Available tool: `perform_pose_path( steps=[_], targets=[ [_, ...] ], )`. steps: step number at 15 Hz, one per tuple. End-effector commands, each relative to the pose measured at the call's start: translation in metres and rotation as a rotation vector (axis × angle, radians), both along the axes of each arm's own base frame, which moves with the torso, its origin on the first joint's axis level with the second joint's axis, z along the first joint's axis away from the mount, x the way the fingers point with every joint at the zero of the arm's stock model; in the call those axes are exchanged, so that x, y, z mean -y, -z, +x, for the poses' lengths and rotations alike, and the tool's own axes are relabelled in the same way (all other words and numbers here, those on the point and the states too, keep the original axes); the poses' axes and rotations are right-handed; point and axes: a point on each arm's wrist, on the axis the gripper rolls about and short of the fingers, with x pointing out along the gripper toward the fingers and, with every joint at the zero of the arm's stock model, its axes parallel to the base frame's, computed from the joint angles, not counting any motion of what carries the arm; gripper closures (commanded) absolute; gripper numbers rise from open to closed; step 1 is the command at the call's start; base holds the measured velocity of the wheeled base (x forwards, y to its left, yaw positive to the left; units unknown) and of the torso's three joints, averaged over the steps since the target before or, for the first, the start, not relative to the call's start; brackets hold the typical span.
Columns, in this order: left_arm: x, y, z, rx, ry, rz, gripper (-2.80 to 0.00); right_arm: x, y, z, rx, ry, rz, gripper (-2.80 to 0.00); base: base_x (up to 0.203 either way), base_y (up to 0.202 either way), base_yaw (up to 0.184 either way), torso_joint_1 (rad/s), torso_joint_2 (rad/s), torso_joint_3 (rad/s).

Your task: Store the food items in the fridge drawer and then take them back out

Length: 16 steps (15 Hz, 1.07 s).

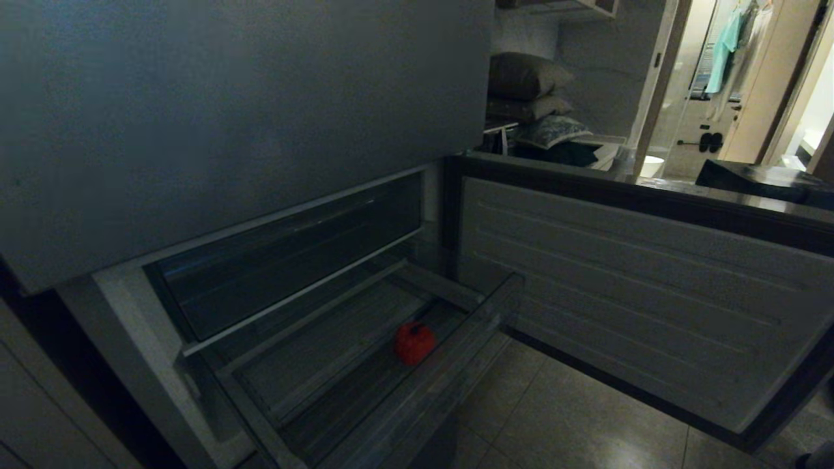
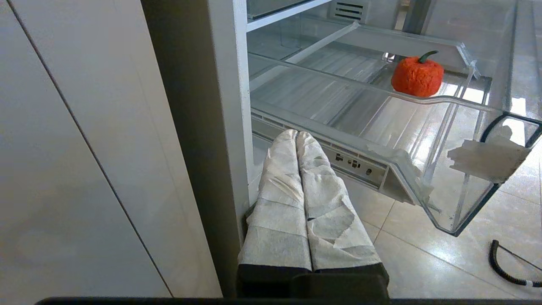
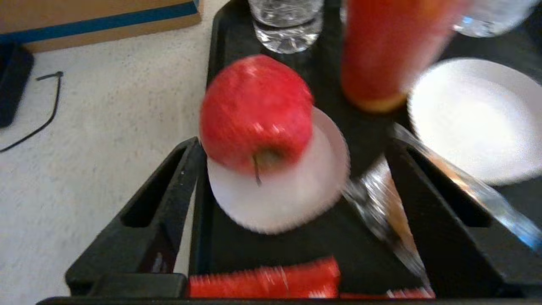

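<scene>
At frame centre my right gripper [image 3: 292, 203] stands wide, empty, around the apple [image 3: 256, 112] on its white saucer [image 3: 292, 190]; smooth, firm, likely slippery, so I would grip its widest middle.

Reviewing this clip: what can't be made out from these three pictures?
- Head view: neither arm shows. The drawer holds a red pumpkin; its near end is cut off by the bottom edge.
- Right wrist view: motion blur smears the apple on its white dish, so contact is unclear. The red cup and water bottle are cut off by the top edge. The right tool is open.
- Left wrist view: the left tool blocks the fridge base.
</scene>
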Motion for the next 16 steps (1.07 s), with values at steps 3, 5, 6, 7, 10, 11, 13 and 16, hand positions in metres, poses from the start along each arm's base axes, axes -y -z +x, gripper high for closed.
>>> perform_pose_path(
  steps=[3, 5, 6, 7, 10, 11, 13, 16],
  targets=[
    [0.000, 0.000, 0.000, 0.000, 0.000, 0.000, 0.00, 0.012, 0.021, 0.021, 0.002, -0.007, 0.007, -2.80, 0.000, 0.000, 0.000, 0.000, 0.00, 0.000],
    [0.000, 0.000, 0.000, 0.000, 0.000, 0.000, 0.00, 0.018, 0.025, 0.030, 0.015, -0.011, -0.006, -2.80, 0.000, 0.000, 0.000, 0.000, 0.00, 0.000],
    [0.000, 0.000, 0.000, 0.000, 0.000, 0.000, 0.00, 0.020, 0.027, 0.033, 0.018, -0.011, -0.009, -2.80, 0.000, 0.000, 0.000, 0.000, 0.00, 0.000],
    [0.000, 0.000, 0.000, 0.000, 0.000, 0.000, 0.00, 0.024, 0.029, 0.037, 0.025, -0.014, -0.015, -2.80, 0.000, 0.000, 0.000, 0.000, 0.00, 0.000],
    [0.000, 0.000, 0.000, 0.000, 0.000, 0.000, 0.00, 0.022, 0.034, 0.048, 0.032, -0.033, -0.015, -2.80, 0.000, 0.000, 0.000, 0.000, 0.00, 0.000],
    [0.000, 0.000, 0.000, 0.000, 0.000, 0.000, 0.00, 0.022, 0.036, 0.051, 0.032, -0.038, -0.016, -2.80, 0.000, 0.000, 0.000, 0.000, 0.00, 0.000],
    [0.000, 0.000, 0.000, 0.000, 0.000, 0.000, 0.00, 0.022, 0.038, 0.053, 0.032, -0.046, -0.012, -2.80, 0.000, 0.000, 0.000, 0.000, 0.00, 0.000],
    [0.000, 0.000, 0.000, 0.000, 0.000, 0.000, 0.00, 0.019, 0.041, 0.057, 0.039, -0.053, 0.009, -2.80, 0.000, 0.000, 0.000, 0.000, 0.00, 0.000]
  ],
)
